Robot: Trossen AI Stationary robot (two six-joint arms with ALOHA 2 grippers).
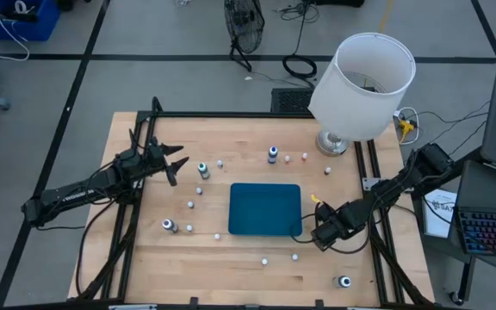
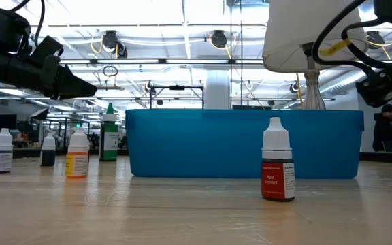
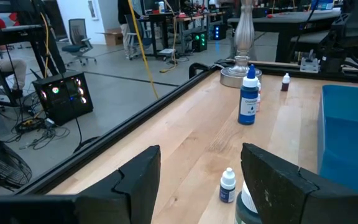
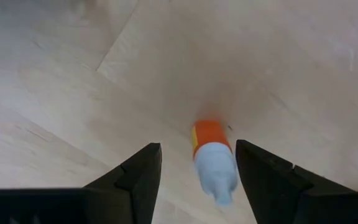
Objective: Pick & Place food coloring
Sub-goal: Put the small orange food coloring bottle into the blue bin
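From above, my left pincer (image 1: 172, 164) is over the left part of the wooden table (image 1: 231, 267), its fingers spread and holding nothing, just beside a green-capped bottle (image 1: 203, 170). My right pincer (image 1: 317, 234) is just to the right of the teal tray (image 1: 265, 208), at its near right corner. The food coloring bottles (image 1: 273, 154) stand scattered on the wood all around the tray; I see none inside it.

From table height, the tray (image 2: 243, 143) stands in the middle, a red bottle (image 2: 278, 170) in front of it, and an orange one (image 2: 77, 156) with others at the left.

My left wrist camera shows my fingers (image 3: 135, 180) apart, with a blue bottle (image 3: 248, 98) far ahead near the lamp base (image 3: 241, 68).

My right wrist camera shows my fingers (image 4: 135, 180) spread, and an orange bottle with pale cap (image 4: 213, 158) standing on the wood between them, not pinched.
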